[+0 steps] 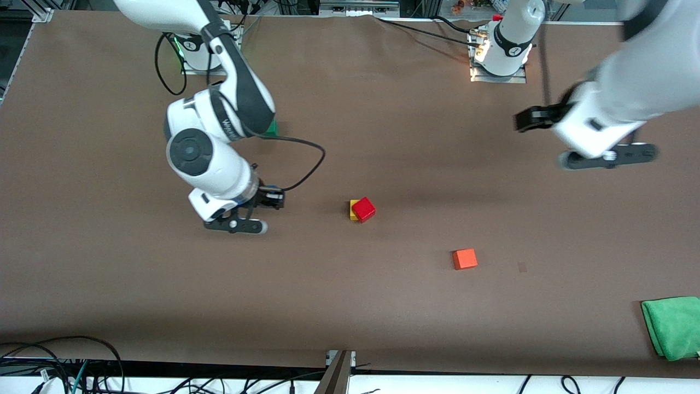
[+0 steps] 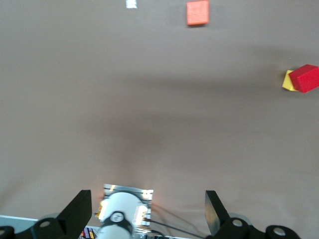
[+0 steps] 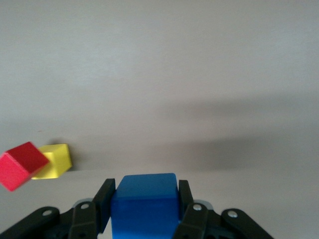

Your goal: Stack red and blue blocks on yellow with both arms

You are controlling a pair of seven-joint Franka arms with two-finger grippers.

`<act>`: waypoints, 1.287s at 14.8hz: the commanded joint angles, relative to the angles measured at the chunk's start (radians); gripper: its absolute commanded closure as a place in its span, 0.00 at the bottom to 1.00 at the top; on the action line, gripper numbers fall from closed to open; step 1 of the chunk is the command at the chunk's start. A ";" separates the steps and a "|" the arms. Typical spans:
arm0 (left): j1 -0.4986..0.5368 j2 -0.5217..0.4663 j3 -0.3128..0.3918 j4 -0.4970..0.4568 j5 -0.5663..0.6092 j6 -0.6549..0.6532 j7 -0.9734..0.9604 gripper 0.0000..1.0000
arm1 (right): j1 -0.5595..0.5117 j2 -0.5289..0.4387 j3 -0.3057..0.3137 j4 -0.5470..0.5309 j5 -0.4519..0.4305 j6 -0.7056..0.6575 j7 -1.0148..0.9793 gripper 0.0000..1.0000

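Brown matte covering (image 1: 383, 306) spans the whole table in my front view, with cables trailing along its near edge and metal framing past the arm bases. On it I see the red block (image 1: 363, 209) sitting skewed on top of the yellow block (image 1: 354, 210) near the table's middle, an orange cube (image 1: 465, 259) nearer the camera and toward the left arm's end, and a green cloth (image 1: 674, 326) at the near corner of that same end. A dark green cube (image 1: 272, 128) peeks out beside the right arm's elbow. My right gripper (image 1: 257, 210) hangs over bare brown surface toward the right arm's end; my left gripper (image 1: 533, 119) hovers high over its own end. Through the left wrist view, its fingers (image 2: 76, 215) stand spread wide with nothing between them, over the bare table. Through the right wrist view, the jaws pinch the blue block (image 3: 145, 205), with the red-on-yellow pair on plain surface near it.
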 commanded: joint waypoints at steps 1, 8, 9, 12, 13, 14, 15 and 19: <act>0.078 -0.048 -0.018 -0.032 -0.005 -0.028 0.118 0.00 | 0.066 0.096 -0.007 0.142 -0.015 -0.006 0.127 0.99; 0.340 -0.046 -0.174 -0.143 0.090 0.073 0.312 0.00 | 0.213 0.218 -0.009 0.254 -0.055 0.117 0.405 0.99; 0.363 -0.048 -0.222 -0.191 0.134 0.117 0.313 0.00 | 0.224 0.224 -0.010 0.256 -0.058 0.134 0.428 0.99; 0.342 -0.126 -0.242 -0.417 0.171 0.307 0.298 0.00 | 0.235 0.251 -0.011 0.281 -0.058 0.162 0.461 0.99; 0.325 -0.179 -0.235 -0.520 0.168 0.381 0.296 0.00 | 0.238 0.265 -0.012 0.297 -0.058 0.168 0.474 0.99; 0.308 -0.219 -0.229 -0.592 0.165 0.435 0.286 0.00 | 0.239 0.273 -0.012 0.305 -0.058 0.174 0.482 0.98; 0.296 -0.226 -0.223 -0.608 0.162 0.452 0.266 0.00 | 0.239 0.276 -0.011 0.308 -0.058 0.181 0.482 0.98; 0.181 -0.227 -0.123 -0.628 0.093 0.501 0.204 0.00 | 0.239 0.301 -0.014 0.309 -0.058 0.229 0.482 0.96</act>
